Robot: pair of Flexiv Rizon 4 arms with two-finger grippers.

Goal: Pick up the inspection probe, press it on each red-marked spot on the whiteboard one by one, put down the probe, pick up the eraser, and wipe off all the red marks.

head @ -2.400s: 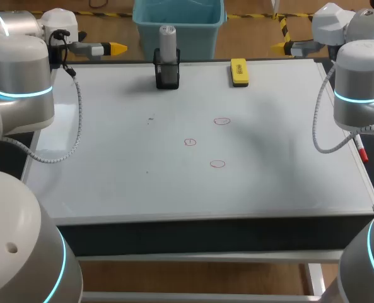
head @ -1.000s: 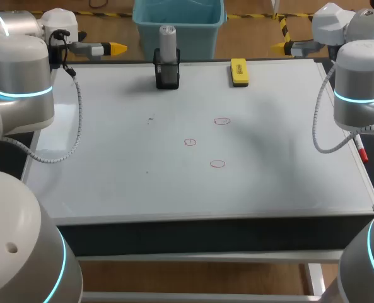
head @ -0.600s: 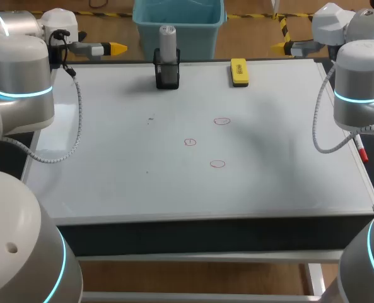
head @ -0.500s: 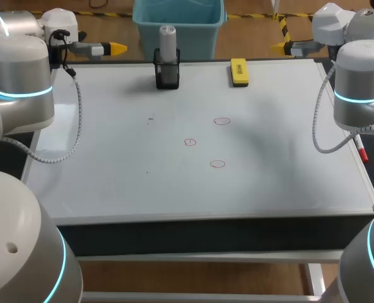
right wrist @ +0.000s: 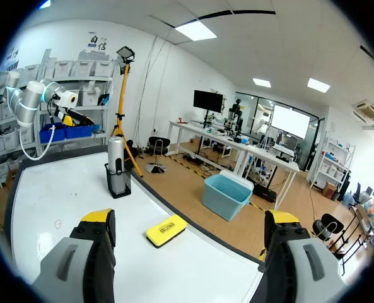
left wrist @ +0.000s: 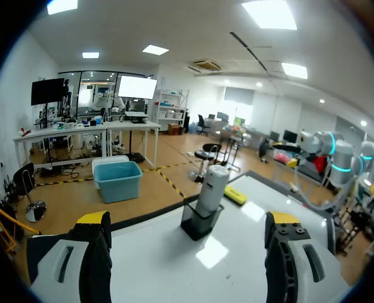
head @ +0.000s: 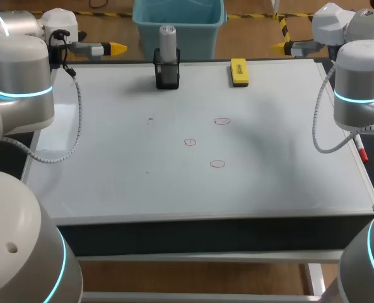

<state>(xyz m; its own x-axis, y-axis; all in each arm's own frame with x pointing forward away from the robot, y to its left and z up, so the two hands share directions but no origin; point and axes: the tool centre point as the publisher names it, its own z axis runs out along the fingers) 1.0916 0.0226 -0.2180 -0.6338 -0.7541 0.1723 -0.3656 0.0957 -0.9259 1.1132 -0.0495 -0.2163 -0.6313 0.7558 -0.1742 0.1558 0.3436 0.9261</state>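
Both arms sit at the far corners of the board (head: 111,158), touching nothing. L gripper (left wrist: 187,219) is released: its fingers (left wrist: 93,252) stand wide apart w/ nothing held between them. In head view it hangs by the far-left corner, yellow tip pointing in toward the middle. R gripper (right wrist: 190,218) is released too, wide apart & empty, by the far-right corner w/ its tip also pointing inward.

The probe (head: 167,40), a pale cylinder, stands upright in a black holder (head: 167,74) at the board's far edge, a bit left of centre. From the L wrist it is ahead of the gripper, well apart from both fingers. The eraser (head: 238,71), yellow, lies flat near the far edge, right of the holder & apart from it. From the R wrist it is ahead of the gripper, nearer than the probe.

3 small red rings near mid-board, all unwiped: far mark (head: 222,120), left mark (head: 190,142) nearer the robot, near mark (head: 217,164) closest to the front. They are well apart from the probe, the eraser & both grippers. A few faint dark specks sit left of them.

A red-tipped pen (head: 361,151) lies at the board's right edge, below the R arm
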